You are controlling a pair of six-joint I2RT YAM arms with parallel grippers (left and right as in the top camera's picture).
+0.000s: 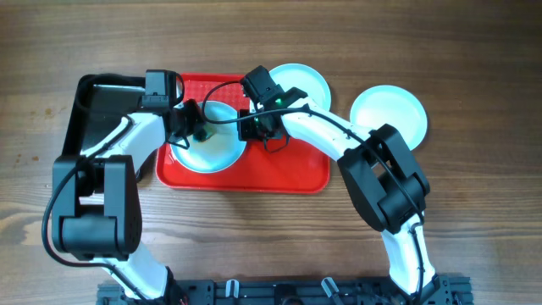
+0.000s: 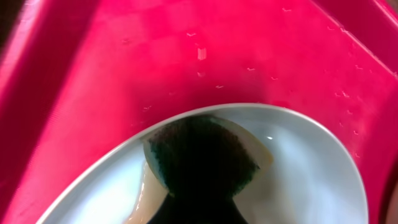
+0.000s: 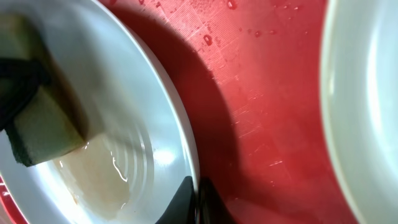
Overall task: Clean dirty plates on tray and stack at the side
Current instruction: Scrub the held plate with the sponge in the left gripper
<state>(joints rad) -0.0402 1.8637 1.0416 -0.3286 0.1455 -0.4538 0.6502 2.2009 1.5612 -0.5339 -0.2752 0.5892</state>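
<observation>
Plate [image 1: 212,154]: round, glossy, wet, on red textured tray [image 1: 279,174]. Left tool [image 1: 196,130] clamped on sponge [image 2: 205,155]; right tool [image 3: 196,200] pinching plate rim.

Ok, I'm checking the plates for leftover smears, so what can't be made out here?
Overhead: the scrubbed plate's upper-left part and a bit of its right edge, hidden under the left arm and right arm.
Left wrist: the plate surface under the sponge, which fills the near view, blurred dark.
Right wrist: most of the second plate, cut off by the right edge.
</observation>
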